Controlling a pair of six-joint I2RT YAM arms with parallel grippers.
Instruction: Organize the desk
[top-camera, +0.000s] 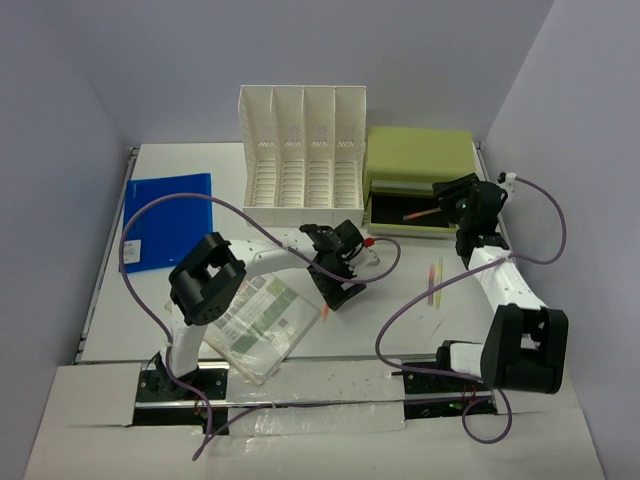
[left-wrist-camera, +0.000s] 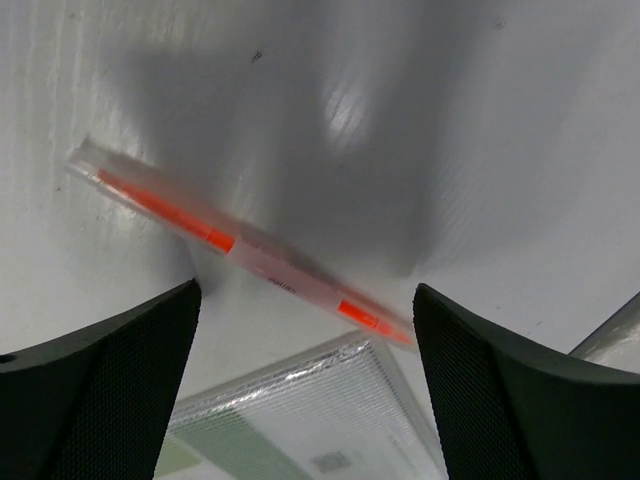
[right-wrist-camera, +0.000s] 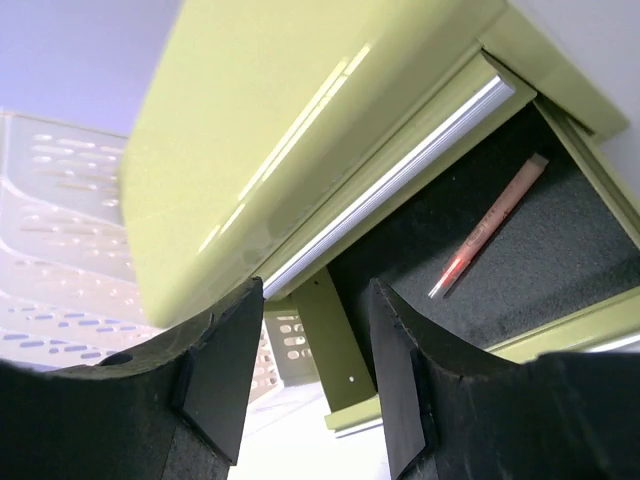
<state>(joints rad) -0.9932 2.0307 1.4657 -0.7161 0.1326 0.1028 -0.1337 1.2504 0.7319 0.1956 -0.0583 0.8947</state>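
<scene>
Already done: one pen (right-wrist-camera: 490, 225) lies in the open drawer (right-wrist-camera: 560, 260) of the green box (top-camera: 418, 152).
Desk (top-camera: 115, 310): white top under both arms; everything else sits on it.
Right gripper (right-wrist-camera: 312, 290): hangs just in front of the drawer, jaws partly apart, nothing between them.
Left gripper (left-wrist-camera: 305, 300): jaws wide, empty, poised over an orange pen (left-wrist-camera: 240, 245) lying flat on the desk. No contact that I can see.
Left loose: the orange pen; two markers (top-camera: 435, 280) near the right arm; a clear packet (top-camera: 262, 325) by the left base; a blue folder (top-camera: 168, 220) at the far left.
Rack (top-camera: 302, 150): back centre, just beside the box; no papers seen in its slots.
Progress (judgement): early. One small item is stowed, and several more and all the flat items are still out.
Next (judgement): the orange pen is the likely pick and should go to the drawer.
Open point: the drawer is not yet shut, which is probably the last step.
</scene>
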